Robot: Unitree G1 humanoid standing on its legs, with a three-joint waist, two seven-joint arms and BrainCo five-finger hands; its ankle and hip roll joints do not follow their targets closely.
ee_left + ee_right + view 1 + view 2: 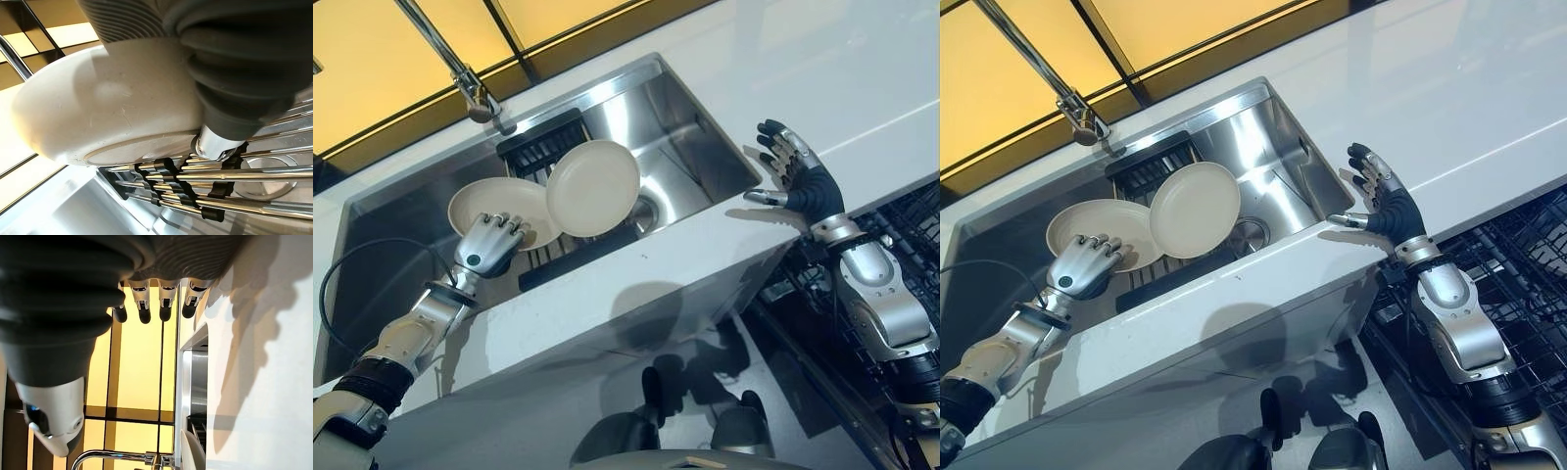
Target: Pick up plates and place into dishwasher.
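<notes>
A: Where are we w/ the plates?

B: Two cream plates in the sink (700, 162), the right one on the black rack (548, 142), the left one held by the left hand. Left plate (499, 206) is low; right plate (594, 186) stands tilted, its edge overlapping the left one.

A: Left hand?

B: Left hand (489, 245) is at the left plate's near rim, fingers curled over the edge. From the wrist cam we see the plate's underside (98, 117) right against the hand, rack wires (195, 186) beneath.

A: And the right?

B: Right hand (795, 176) is up over the white counter (862, 78), just right of the sink, fingers spread, thumb out, holding nothing. Dishwasher rack (911, 225) sits below, by that arm. Faucet (475, 93) at the sink's back edge.
</notes>
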